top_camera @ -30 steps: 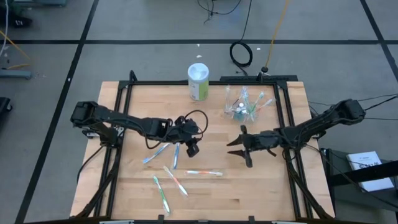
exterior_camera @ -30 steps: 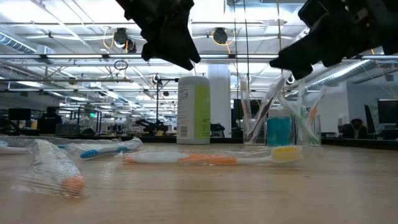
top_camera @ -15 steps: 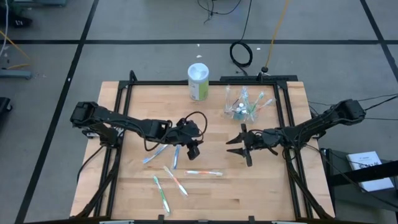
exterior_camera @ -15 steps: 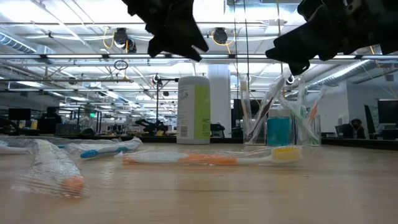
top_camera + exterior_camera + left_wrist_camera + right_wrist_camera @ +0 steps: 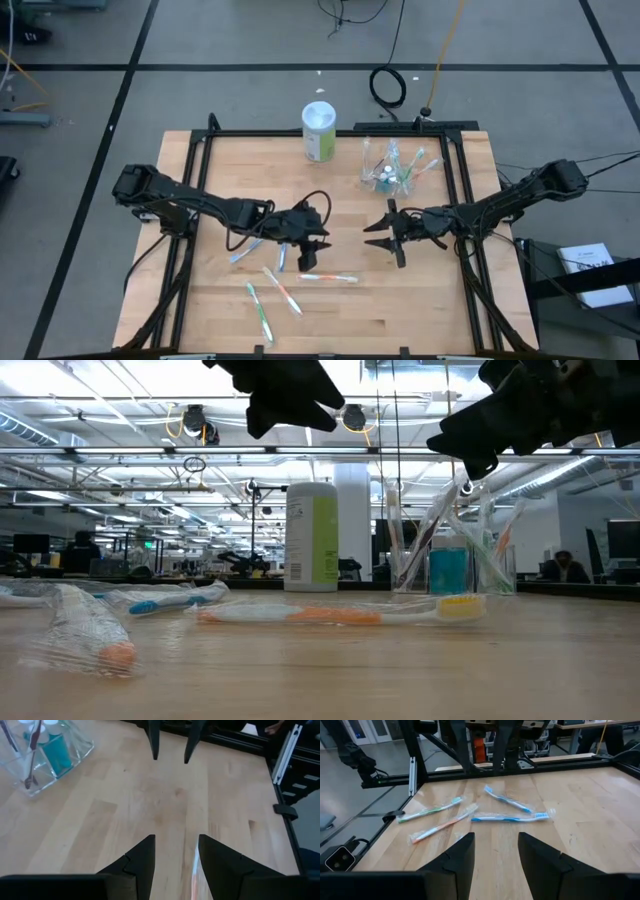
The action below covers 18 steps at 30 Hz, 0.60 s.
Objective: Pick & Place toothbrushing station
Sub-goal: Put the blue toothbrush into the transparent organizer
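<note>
Now my left gripper hovers, fingers apart and empty, high above the table, not yet over the wrapped orange toothbrush lying mid-bench. I should move over it and drop down, straddle its handle crosswise, then carry it to the clear cup far right. My right gripper waits nearby, fingers apart.

Matt wooden table, clear plastic cup

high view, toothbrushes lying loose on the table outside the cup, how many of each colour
blue toothbrushes: 2
orange toothbrushes: 2
green toothbrush: 1
total: 5
</note>
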Available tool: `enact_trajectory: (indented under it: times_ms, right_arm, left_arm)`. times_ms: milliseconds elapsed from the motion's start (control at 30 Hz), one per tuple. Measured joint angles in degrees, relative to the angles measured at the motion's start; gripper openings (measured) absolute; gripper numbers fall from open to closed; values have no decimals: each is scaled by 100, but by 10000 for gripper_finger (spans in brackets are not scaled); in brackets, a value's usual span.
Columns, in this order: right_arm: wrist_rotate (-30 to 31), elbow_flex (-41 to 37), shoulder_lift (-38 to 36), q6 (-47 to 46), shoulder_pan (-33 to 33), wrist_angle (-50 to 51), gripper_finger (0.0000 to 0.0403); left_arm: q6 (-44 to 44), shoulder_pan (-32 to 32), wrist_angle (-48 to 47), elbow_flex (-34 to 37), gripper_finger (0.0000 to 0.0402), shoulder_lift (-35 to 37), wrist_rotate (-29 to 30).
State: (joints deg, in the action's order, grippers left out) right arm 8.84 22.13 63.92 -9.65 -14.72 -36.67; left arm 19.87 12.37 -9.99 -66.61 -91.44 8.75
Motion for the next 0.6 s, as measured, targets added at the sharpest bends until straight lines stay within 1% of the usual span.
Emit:
enact_trajectory:
  times_ms: [167,367,500,600]
  right_arm:
    - [2,2,0,13,0,41,141]
    - [3,4,0,230,4,323,141]
    - [4,4,0,282,4,348,141]
    - [4,4,0,282,4,350,141]
  left_arm:
    - [123,106,-45,0,157,0,3]
    - [131,239,-187,0,157,0,-16]
    - [272,246,-707,0,157,0,-230]
    - [517,245,-1281,0,157,0,-228]
